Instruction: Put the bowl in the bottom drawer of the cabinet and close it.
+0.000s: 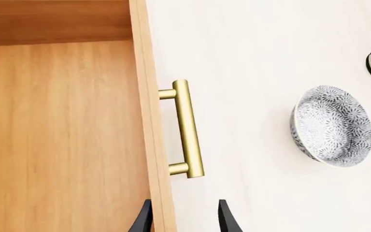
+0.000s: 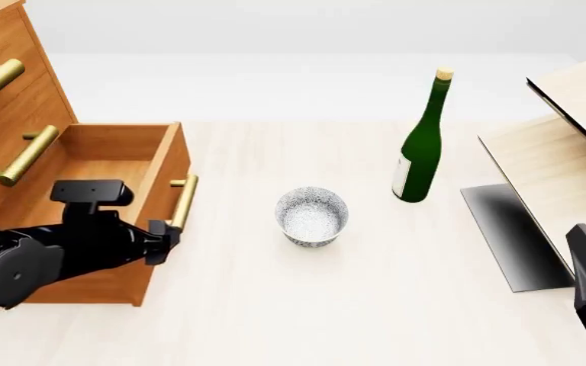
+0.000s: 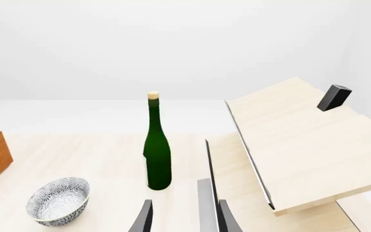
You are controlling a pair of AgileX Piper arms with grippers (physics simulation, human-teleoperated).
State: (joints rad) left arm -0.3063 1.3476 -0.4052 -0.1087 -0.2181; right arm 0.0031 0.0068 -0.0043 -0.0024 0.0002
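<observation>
We observe the cabinet [image 2: 8,99] at the left edge of the surface [image 2: 272,305], with the bottom drawer [image 2: 120,164] pulled out and its interior exposed. In the left wrist view the drawer's inner floor shows as bare wood, and its brass handle [image 1: 187,128] projects from the drawer front.

The left end effector [image 1: 184,220] sits at the drawer front: its two dark fingers are apart, one on the inner side of the front panel and the other on the outer side just below the handle. We cannot tell whether either finger touches the wood. In the front view the left arm [image 2: 39,255] lies across the near part of the drawer.

The bowl [image 2: 313,216] stands upright on the surface, outside the drawer, near the handle and between the drawer and the green bottle [image 2: 420,141]. The bottle stands upright, further back and to the right of the bowl.

The right end effector [image 3: 184,217] is well apart from the bowl, near the right edge of the surface beside the pale slanted panels [image 2: 568,145]. Its fingers are apart and hold nothing.
</observation>
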